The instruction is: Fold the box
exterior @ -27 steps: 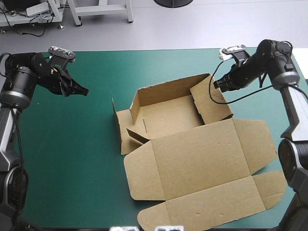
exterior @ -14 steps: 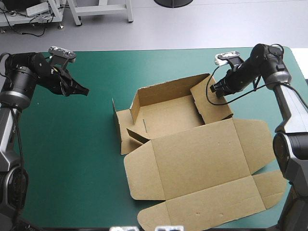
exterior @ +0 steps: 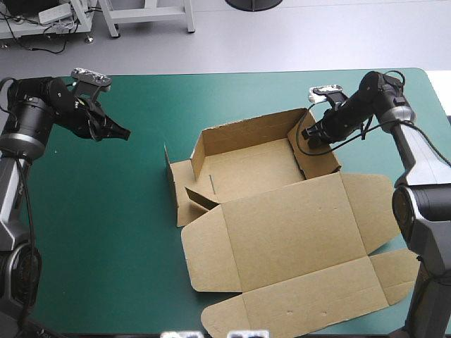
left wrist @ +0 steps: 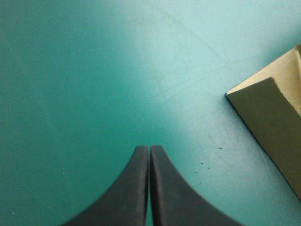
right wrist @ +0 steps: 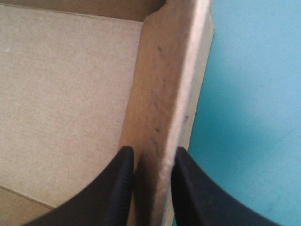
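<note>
The brown box lies mid-table as an open tray, back wall raised and the lid flat toward the front edge. My right gripper is at the tray's right wall. In the right wrist view the gripper is still part open, one finger on each side of that upright wall, beside the tray floor. My left gripper hovers shut over bare cover, well left of the box. The left wrist view shows its tips meeting, with a box corner ahead and to one side.
Loose side flaps splay out at the tray's left end. The lid's front flaps reach close to the table's front edge. Teal-green cover stretches between the left arm and the box.
My right gripper has moved down and slightly left at the box's right wall, which now stands more upright. The left arm has not moved.
</note>
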